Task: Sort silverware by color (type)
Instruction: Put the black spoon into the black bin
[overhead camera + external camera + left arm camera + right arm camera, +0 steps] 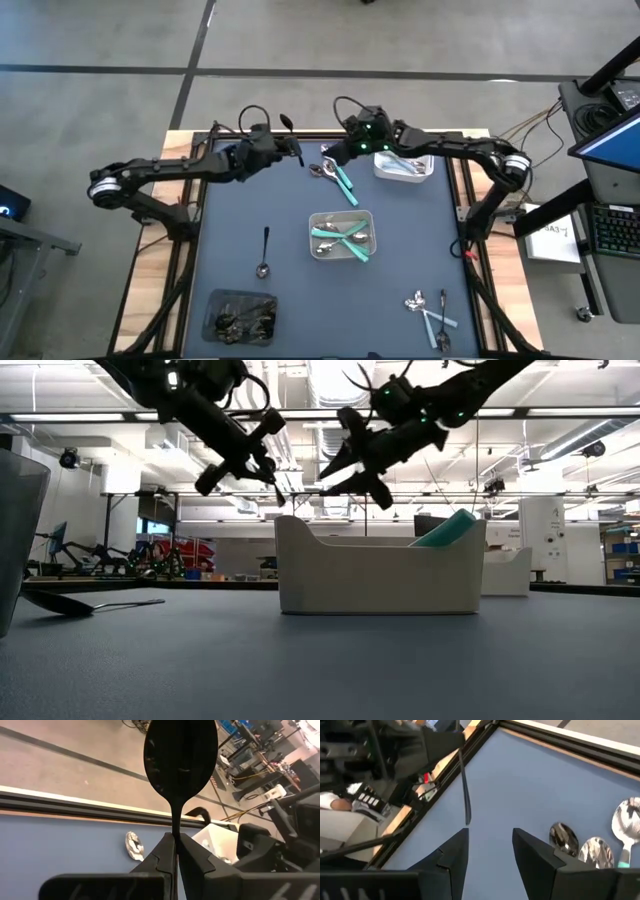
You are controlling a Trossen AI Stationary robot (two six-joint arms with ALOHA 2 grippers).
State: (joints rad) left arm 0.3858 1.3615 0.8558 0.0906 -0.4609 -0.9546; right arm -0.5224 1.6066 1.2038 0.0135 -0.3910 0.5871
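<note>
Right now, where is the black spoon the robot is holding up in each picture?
High view: black spoon at the left gripper, near the table's far edge.
Low view: not clearly visible.
Left wrist view: upright, centre.
Right wrist view: thin dark handle.
Shared landmark: blue mat.

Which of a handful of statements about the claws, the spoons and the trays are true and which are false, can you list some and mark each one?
1. The left claw is shut on a black spoon. True.
2. The right claw is clamped on a teal-handled spoon. False: its fingers stand apart with nothing between them.
3. The middle tray holds teal-handled silverware. True.
4. A single black spoon lies on the mat left of the middle tray. True.
5. The dark tray sits at the table's far right corner. False: it is at the near left.
6. Both claws are resting on the mat. False: the low view shows them raised above it.
</note>
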